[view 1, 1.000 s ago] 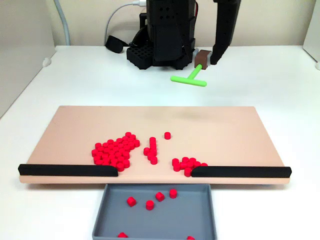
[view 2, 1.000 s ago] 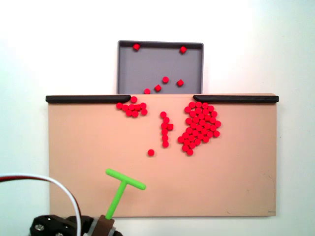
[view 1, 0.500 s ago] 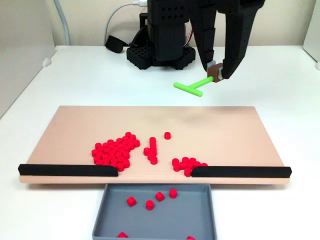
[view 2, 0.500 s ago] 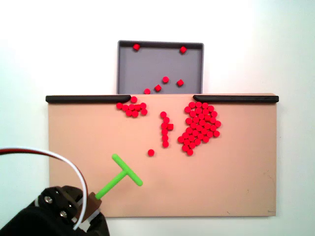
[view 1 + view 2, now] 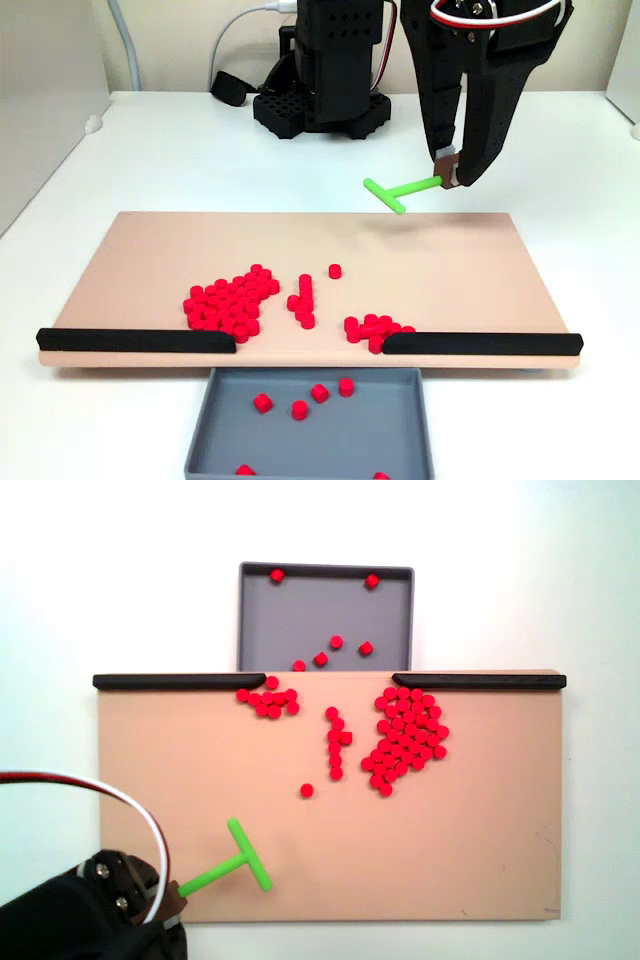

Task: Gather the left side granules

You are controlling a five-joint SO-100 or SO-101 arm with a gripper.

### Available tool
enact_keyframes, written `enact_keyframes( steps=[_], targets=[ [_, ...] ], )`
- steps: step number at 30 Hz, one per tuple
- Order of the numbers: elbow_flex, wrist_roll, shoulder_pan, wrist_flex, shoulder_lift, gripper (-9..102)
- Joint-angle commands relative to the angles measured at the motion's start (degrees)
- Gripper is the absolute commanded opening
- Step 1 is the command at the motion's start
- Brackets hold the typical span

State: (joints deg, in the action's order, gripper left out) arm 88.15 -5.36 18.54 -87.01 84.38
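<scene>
Moved since a second ago: my gripper (image 5: pixel 449 172) has swung from beside the arm's base out toward the right end of the board in the front fixed view, carrying the green T-shaped tool (image 5: pixel 399 189) with it; in the top-down fixed view the tool (image 5: pixel 229 858) has slid toward the lower-left corner and turned, its stem now slanting up to the right.

Grip: my jaws are closed on the brown block at the stem's end, crossbar pointing away from me. I hold nothing else.

Height: the tool looks clear of the tan board (image 5: pixel 450 270), though I cannot tell for certain.

Unmoved: the granules (image 5: pixel 228 300) lie as they did, none touched yet.

Granules, front view: large cluster left of the gap, a short column in the middle, a small cluster at the right black rail (image 5: pixel 480 343).

Granules, top-down view: sides mirrored, with the large cluster (image 5: pixel 405 738) on the right. A few already sit in the grey tray (image 5: pixel 300 615).

Meaning for the task: I judge this a repositioning swing; sweeping has not begun, and the tool is well apart from every cluster.

Writing: none readable, no brand or label on board, tray or arm.
</scene>
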Motion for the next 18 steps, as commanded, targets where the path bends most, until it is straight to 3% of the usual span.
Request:
enact_keyframes(
  steps=[1,18],
  targets=[
    [-4.4,4.7,0.6,0.1,-0.8,0],
    [-15.3,18.6,-2.0,0.1,-13.0,0]
  ],
)
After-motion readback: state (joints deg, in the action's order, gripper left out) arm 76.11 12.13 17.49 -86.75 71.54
